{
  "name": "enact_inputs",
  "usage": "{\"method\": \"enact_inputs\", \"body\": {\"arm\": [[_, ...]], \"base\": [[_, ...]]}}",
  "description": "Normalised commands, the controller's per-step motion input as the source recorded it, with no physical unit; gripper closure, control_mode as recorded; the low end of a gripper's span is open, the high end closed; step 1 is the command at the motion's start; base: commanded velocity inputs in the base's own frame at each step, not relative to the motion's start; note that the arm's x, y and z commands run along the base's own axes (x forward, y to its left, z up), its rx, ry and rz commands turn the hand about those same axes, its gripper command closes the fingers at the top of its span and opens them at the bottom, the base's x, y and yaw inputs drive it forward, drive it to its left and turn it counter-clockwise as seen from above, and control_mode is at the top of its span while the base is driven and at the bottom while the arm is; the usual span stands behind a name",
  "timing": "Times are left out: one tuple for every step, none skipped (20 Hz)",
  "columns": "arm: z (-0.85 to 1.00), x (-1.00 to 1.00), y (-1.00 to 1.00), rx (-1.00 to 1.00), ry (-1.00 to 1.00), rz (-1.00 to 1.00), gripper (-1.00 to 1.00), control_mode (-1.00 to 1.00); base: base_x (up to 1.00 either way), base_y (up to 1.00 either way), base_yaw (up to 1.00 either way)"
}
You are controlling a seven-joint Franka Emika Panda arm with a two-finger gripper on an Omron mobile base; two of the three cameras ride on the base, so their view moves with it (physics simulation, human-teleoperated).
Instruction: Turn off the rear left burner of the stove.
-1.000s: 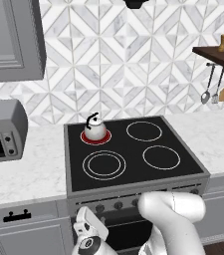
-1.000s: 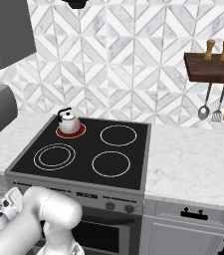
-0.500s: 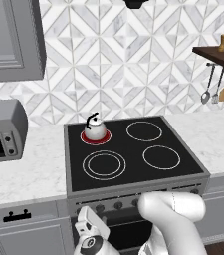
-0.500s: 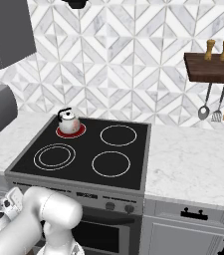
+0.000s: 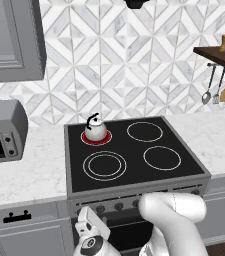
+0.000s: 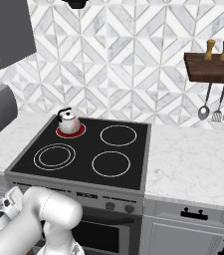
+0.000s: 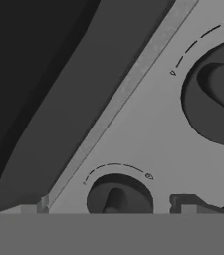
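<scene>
The stove [image 5: 129,150] is a grey range with a black glass top. Its rear left burner [image 5: 85,140] glows red under a small white kettle [image 5: 95,130]; the same burner [image 6: 59,132] and kettle [image 6: 68,119] appear from the right. A row of small dark knobs [image 5: 119,205] lines the front panel. My hand [image 5: 90,226] hangs low, close to the panel's left end. In the hand view my gripper [image 7: 111,206] is open, its fingertips [image 7: 185,201] on either side of a dark knob [image 7: 118,196]. A second knob [image 7: 218,94] sits upper right.
A grey toaster oven [image 5: 1,132] stands on the marble counter left of the stove. Utensils [image 6: 215,107] hang under a wooden shelf at the right. Grey drawers [image 5: 19,225] run below the counter beside my arm.
My hand has edged slightly lower and to the right in front of the knob panel. The burner still glows red.
</scene>
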Motion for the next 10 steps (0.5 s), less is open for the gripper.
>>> {"method": "enact_inputs", "body": {"arm": [[0.11, 0.00, -0.09, 0.03, 0.00, 0.00, -1.00, -1.00], [0.00, 0.00, -0.04, 0.00, 0.00, 0.00, -1.00, -1.00], [0.00, 0.00, 0.00, 0.00, 0.00, 0.00, -1.00, -1.00], [0.00, 0.00, 0.00, 0.00, 0.00, 0.00, -1.00, -1.00], [0.00, 0.00, 0.00, 0.00, 0.00, 0.00, -1.00, -1.00], [0.00, 0.00, -0.16, 0.01, 0.00, 0.03, -1.00, -1.00], [0.00, 0.00, -0.33, 0.06, -0.01, 0.05, -1.00, -1.00], [0.00, 0.00, -0.45, 0.11, -0.01, 0.05, -1.00, -1.00], [0.00, 0.00, -0.33, 0.07, -0.02, 0.04, -1.00, -1.00], [0.00, 0.00, -0.18, 0.02, 0.00, 0.02, -1.00, -1.00]], "base": [[0.00, 0.00, 0.00], [0.00, 0.00, 0.00], [0.00, 0.00, 0.00], [0.00, 0.00, 0.00], [0.00, 0.00, 0.00], [0.00, 0.00, 0.00], [0.00, 0.00, 0.00], [0.00, 0.00, 0.00], [0.00, 0.00, 0.00], [0.00, 0.00, 0.00]]}}
